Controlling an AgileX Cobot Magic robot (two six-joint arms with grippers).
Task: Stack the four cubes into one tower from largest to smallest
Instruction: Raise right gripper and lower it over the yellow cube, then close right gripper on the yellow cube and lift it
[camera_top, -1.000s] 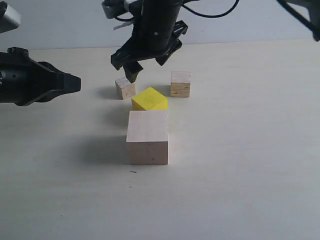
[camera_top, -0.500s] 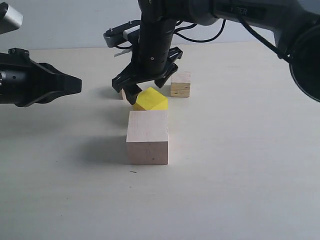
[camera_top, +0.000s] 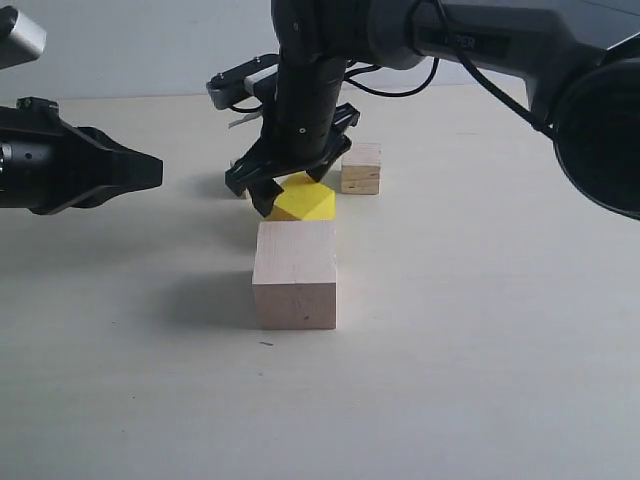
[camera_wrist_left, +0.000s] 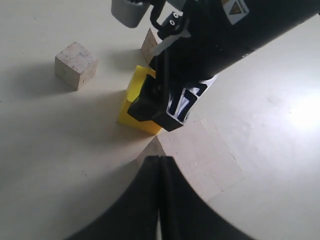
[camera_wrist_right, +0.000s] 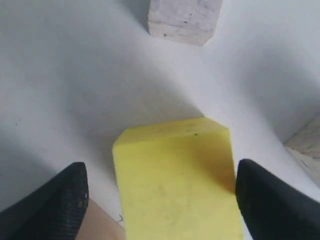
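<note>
Your R gripper (camera_top: 297, 188) has dropped since a sec ago: jaws wide, empty, astride yellow cube (camera_top: 306, 206) just behind pale pinkish cube (camera_top: 295, 275). L gripper (camera_top: 150, 170) shut, idle. Step: yellow pickup; next, close squarely.

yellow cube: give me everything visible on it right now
Bright yellow wooden cube, smooth painted-looking faces, crisp edges. Sits flat on the pale tabletop, turned corner-on to the exterior camera, just behind the large pale pinkish wooden cube. The open right claw straddles it, a finger on each side, not closed on it.
</note>
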